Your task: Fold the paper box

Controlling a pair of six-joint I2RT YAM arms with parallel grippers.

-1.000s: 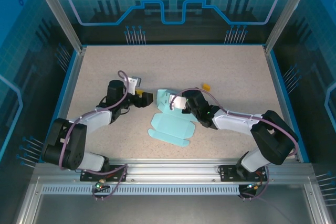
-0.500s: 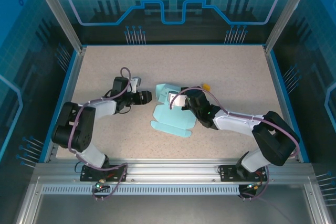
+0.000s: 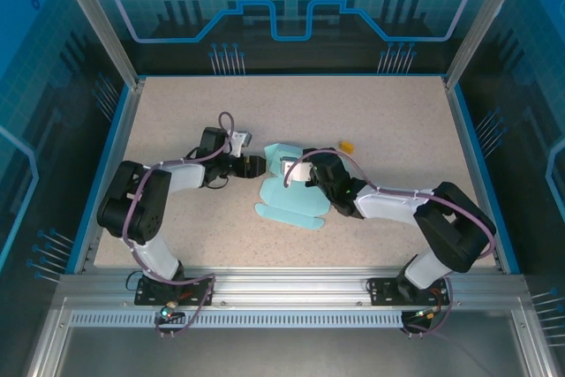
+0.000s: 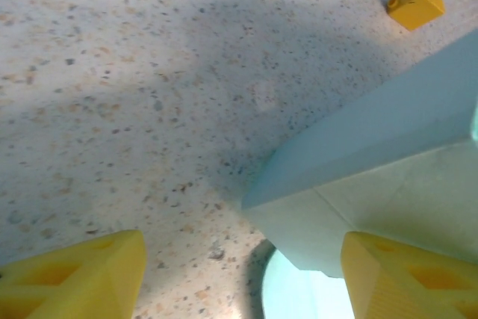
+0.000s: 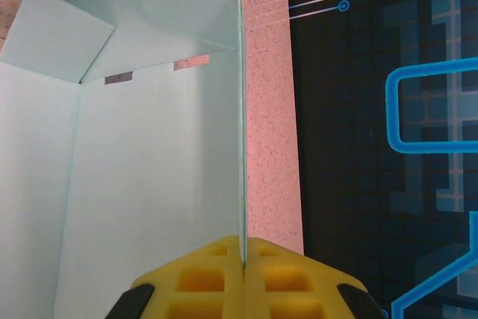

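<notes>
Just ahead of the left tool, a raised corner of the paper box reaches into the gap between its yellow fingers. The fingers stand wide apart and grip nothing. From that tool's own camera the folded card wall slants away to its right, with bare worktop to its left. It looks placed there to catch or press that corner next.

The box's flat panels lie on the worktop between the two tools, and its far end is lifted into walls.

On the box's other side, the right tool is clamped on the top edge of an upright wall, with the thin card pinched between its pads. This grip is probably meant to hold that wall standing while the neighbouring flap is turned in.

Beyond the right tool, clear of the box, sits a small yellow brick, which has no part in the fold.
</notes>
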